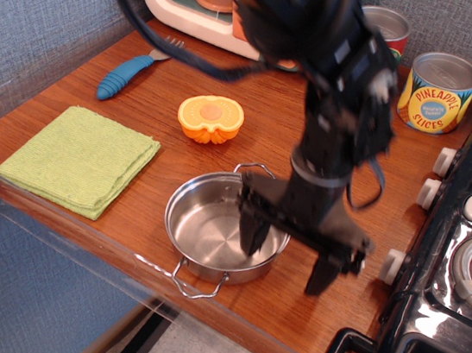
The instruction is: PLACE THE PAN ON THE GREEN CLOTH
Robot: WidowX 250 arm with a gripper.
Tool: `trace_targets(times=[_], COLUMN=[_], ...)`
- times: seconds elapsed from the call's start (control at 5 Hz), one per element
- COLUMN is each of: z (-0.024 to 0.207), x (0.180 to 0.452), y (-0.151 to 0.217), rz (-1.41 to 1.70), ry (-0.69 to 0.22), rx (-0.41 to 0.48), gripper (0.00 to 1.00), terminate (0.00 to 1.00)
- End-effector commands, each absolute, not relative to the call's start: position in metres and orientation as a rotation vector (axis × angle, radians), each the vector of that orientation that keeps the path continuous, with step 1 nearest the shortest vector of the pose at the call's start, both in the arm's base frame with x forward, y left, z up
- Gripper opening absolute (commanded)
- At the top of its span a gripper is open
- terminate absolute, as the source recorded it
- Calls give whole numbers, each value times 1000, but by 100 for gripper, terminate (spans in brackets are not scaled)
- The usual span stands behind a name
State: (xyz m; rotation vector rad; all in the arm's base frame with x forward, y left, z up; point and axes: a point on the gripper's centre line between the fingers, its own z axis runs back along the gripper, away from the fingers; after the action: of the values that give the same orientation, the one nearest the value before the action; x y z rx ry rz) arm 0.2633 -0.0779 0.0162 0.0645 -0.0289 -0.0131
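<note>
The shiny steel pan (211, 230) with two wire loop handles sits on the wooden counter near its front edge. The light green folded cloth (80, 158) lies to its left, bare. My gripper (286, 257) is open and straddles the pan's right rim: one finger hangs inside the pan, the other outside to the right. It holds nothing.
An orange half (210, 118) lies behind the pan. A blue-handled fork (127, 75) is at the back left, by a toy microwave (202, 2). A pineapple can (438, 92) stands at the back right. A black stove (469, 259) borders the counter's right side.
</note>
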Motion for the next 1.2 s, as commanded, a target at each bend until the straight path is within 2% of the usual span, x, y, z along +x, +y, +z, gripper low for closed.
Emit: trace_targets(times=[0.0,0.6,0.8,1.0], z=[5,18,32,72], x=[268,270,273,273], y=[-79,-65,-65,-59], rz=[1,14,-82,-131], ry=[-55,-85,-117,-195], rx=[66,35,41,38], gripper=[0,0,0,0], terminate=[0,0,0,0])
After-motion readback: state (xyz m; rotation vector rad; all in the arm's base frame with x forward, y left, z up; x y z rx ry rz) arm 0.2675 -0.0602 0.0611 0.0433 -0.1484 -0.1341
